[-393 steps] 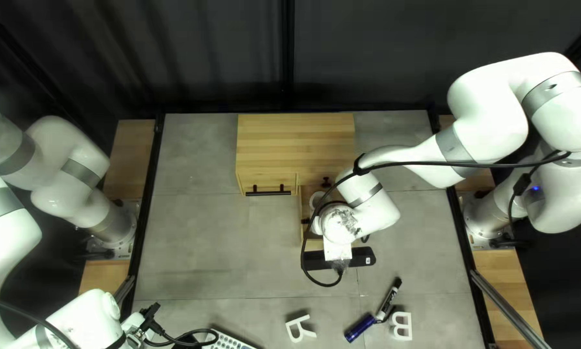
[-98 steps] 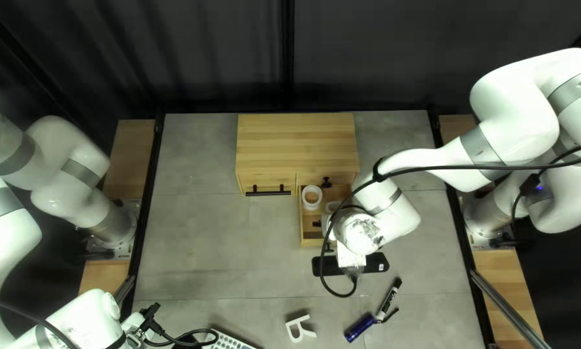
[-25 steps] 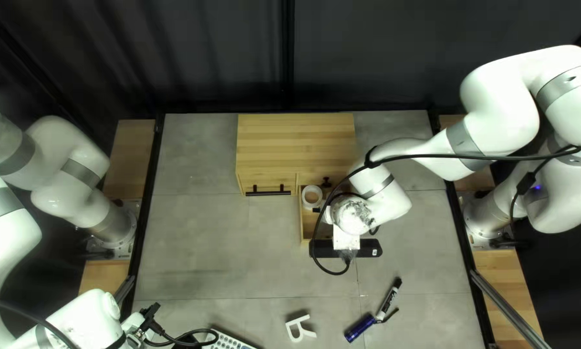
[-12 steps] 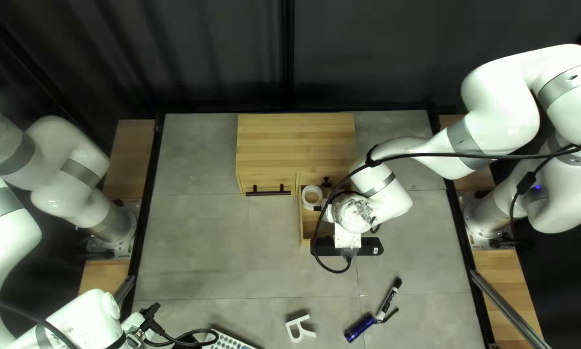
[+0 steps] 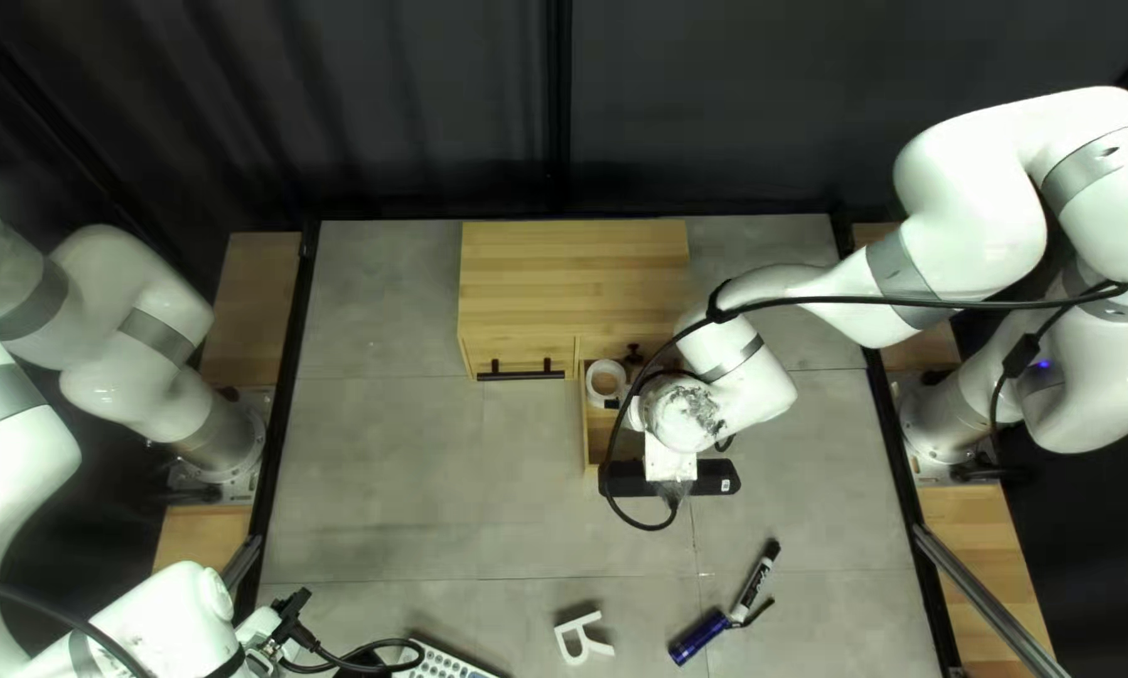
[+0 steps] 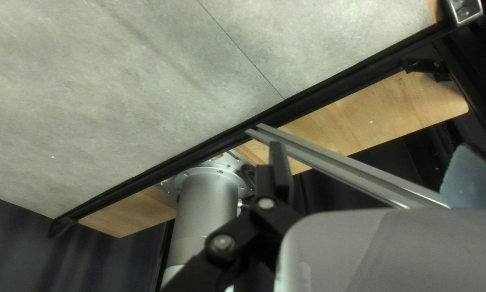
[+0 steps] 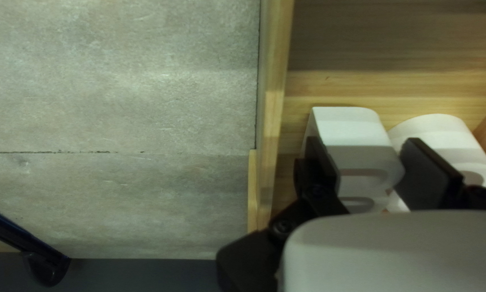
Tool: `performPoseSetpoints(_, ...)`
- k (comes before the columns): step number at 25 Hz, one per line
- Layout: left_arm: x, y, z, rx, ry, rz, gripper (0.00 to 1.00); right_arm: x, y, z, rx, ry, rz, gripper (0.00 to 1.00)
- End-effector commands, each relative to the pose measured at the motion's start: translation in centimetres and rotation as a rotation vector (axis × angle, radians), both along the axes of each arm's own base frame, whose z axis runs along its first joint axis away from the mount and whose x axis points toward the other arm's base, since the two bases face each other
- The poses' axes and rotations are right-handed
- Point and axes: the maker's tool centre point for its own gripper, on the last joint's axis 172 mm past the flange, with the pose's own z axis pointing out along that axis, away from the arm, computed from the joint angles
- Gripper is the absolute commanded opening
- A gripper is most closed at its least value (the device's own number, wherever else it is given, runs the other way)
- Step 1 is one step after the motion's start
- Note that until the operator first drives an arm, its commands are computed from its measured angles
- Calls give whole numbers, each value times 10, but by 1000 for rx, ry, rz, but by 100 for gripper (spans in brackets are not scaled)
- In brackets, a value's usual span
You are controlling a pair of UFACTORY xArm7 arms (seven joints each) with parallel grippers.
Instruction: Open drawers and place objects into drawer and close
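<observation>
The wooden cabinet [image 5: 570, 276] has its right drawer [image 5: 594, 452] pulled out and its left drawer shut. Over the open drawer is my right gripper [image 5: 671, 458], fingers hidden from above. In the right wrist view, my right gripper [image 7: 370, 167] is open around the near part of a white letter block [image 7: 345, 127] in the drawer [image 7: 272, 113]; the far finger's inner face shows uncovered. Beside the block lies a white ring [image 7: 440, 135], also seen as the ring [image 5: 605, 382] from above. My left gripper [image 5: 290, 613] is away at the near left; its own gripper [image 6: 375, 176] is open and empty.
A white letter R [image 5: 583, 637], a blue-bodied marker [image 5: 698, 637] and a black-capped marker [image 5: 755, 583] lie near the table's front, with a keyboard [image 5: 445, 662] left of them. A black cable [image 5: 903, 303] runs along my right arm.
The white letter B seen earliest beside the markers is gone from the table. My right arm moved right, then back left and farther from the near edge; it has barely shifted lately. My left arm stayed still.
</observation>
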Motion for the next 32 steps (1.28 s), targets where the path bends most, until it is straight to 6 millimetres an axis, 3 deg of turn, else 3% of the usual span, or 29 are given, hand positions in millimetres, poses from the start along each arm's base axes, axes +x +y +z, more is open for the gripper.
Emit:
performPoseSetpoints(1,0,0,0,0,0,0,100,0,-1,0,-1,0,-1,1)
performPoseSetpoints(7,0,0,0,0,0,0,100,1,0,-3,2,-2,-2,2)
performPoseSetpoints(8,0,0,0,0,0,0,100,1,0,-3,3,-2,-3,87)
performPoseSetpoints(9,0,0,0,0,0,0,100,1,-1,-3,4,-3,-5,100)
performPoseSetpoints(10,0,0,0,0,0,0,100,1,-1,-3,4,-4,-6,100)
performPoseSetpoints(11,0,0,0,0,0,0,100,1,0,-3,2,-4,-4,1)
performPoseSetpoints(21,0,0,0,0,0,0,100,1,2,3,-15,-11,2,0)
performPoseSetpoints(28,0,0,0,0,0,0,100,1,12,20,-26,-10,13,0)
performPoseSetpoints(29,0,0,0,0,0,0,100,1,13,20,-27,-8,15,68)
performPoseSetpoints(31,0,0,0,0,0,0,100,1,13,19,-26,-5,18,100)
performPoseSetpoints(32,0,0,0,0,0,0,100,1,14,17,-26,-3,20,95)
